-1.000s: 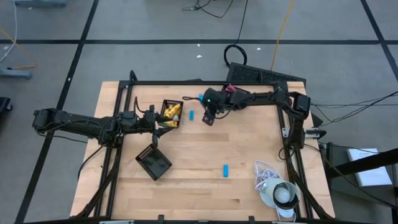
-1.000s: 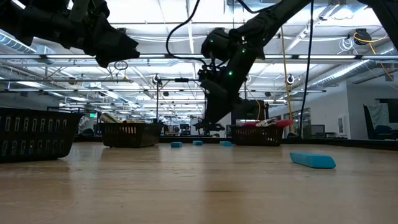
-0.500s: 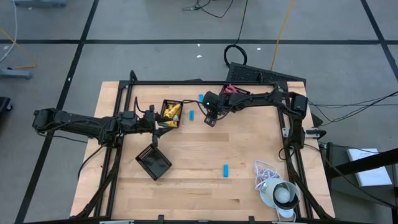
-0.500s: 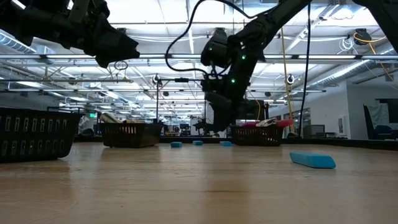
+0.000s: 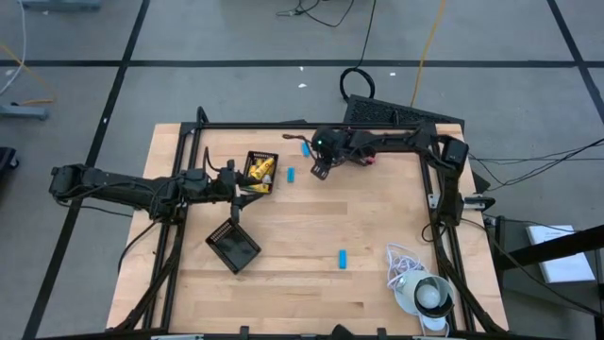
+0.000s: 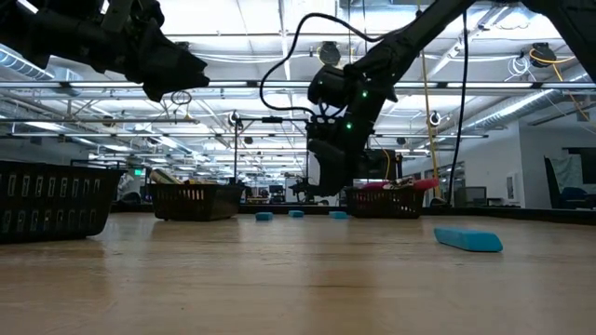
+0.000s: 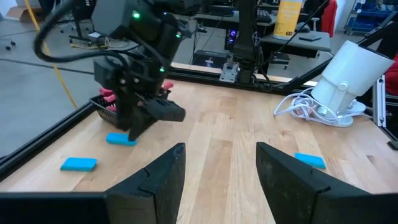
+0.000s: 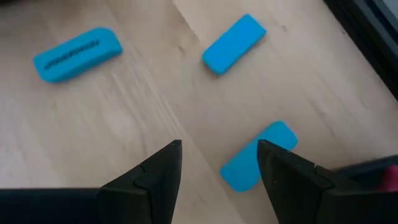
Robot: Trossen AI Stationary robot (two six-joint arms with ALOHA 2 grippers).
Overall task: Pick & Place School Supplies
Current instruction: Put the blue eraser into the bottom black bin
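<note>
Light-blue oblong pieces lie flat on the wooden table: one (image 5: 291,175) beside my right gripper, one (image 5: 306,148) farther back, one (image 5: 343,258) near the front. The right wrist view shows three of them (image 8: 78,45), (image 8: 234,43), (image 8: 258,163). My right gripper (image 5: 318,172) (image 8: 219,149) hovers open over this group and touches none. Yellow tube pieces (image 5: 261,170) sit in a black tray. Pink-handled scissors (image 7: 109,99) rest in the far tray. My left gripper (image 5: 238,186) (image 7: 221,149) is open and empty beside the yellow tray.
A second black slotted tray (image 5: 233,247) sits near the table's front left. A white cord with a round grey-white object (image 5: 422,291) occupies the front right corner. A black frame (image 5: 283,126) borders the table. Bare wood lies in the middle (image 5: 377,217).
My right gripper has drawn back a little toward the table's far edge and turned slightly, staying above the blue pieces. The left arm and all pieces have kept still.
</note>
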